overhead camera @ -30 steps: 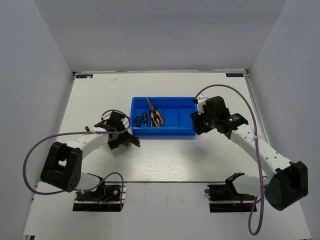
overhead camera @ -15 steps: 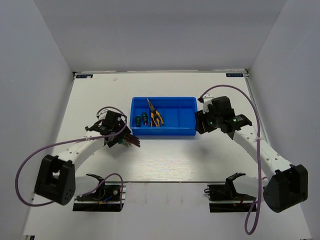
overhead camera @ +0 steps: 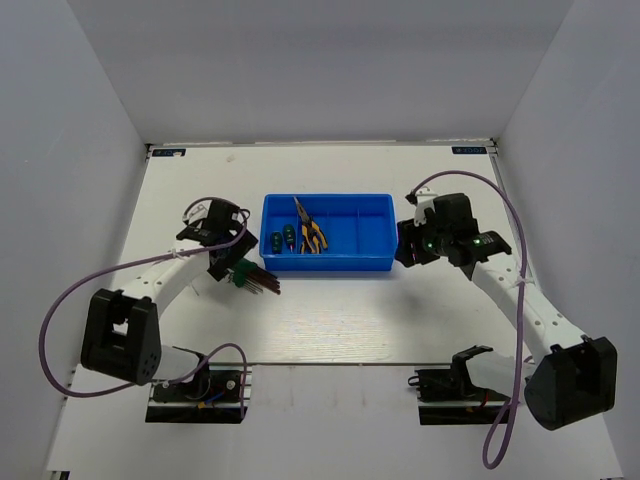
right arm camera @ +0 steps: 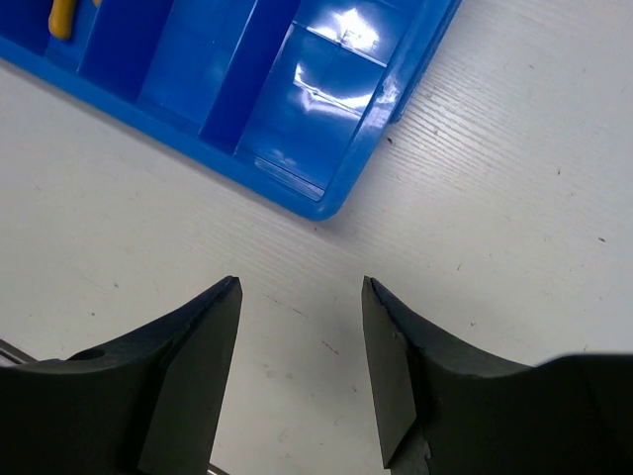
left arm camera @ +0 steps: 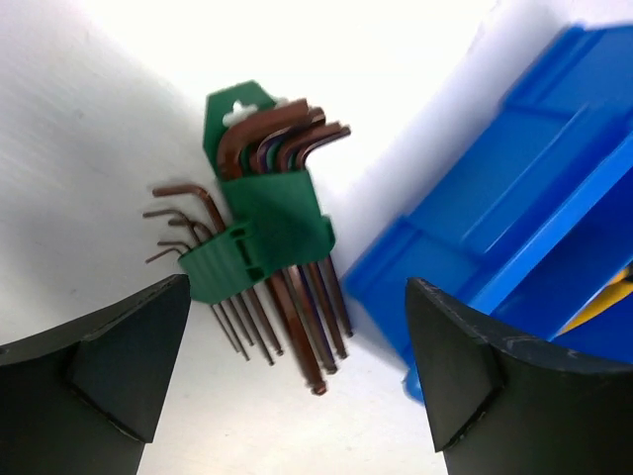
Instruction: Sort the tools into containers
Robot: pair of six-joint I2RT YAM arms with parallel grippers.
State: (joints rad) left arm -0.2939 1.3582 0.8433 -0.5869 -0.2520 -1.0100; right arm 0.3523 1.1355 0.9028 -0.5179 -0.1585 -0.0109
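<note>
The left arm reaches forward from its base and bends inward, its black left hand [overhead camera: 232, 260] hanging tilted over the white wood-grain table [overhead camera: 330, 320] just left of the shallow blue glossy plastic tray [overhead camera: 325, 268]. Its two wedge-shaped matte fingers [left arm camera: 119, 366] stand wide apart and grip nothing. Below the gap between them, on the table, lies the fanned set of dark reddish metal hex keys in a green plastic holder [left arm camera: 267, 228], just beside the tray's outer wall; the L-shaped keys run from short to long.

The right arm stretches up and bends inward, with the right hand [right arm camera: 301, 287] poised above bare table at the tray's near right corner. Its fingers are parted and empty.

Inside the tray, the yellow-and-black-handled pliers [overhead camera: 310, 233] lie in a compartment left of centre, and two stubby green-handled screwdrivers [overhead camera: 282, 240] sit in the compartment to their left. Straight dividers split the smooth, shiny interior.
</note>
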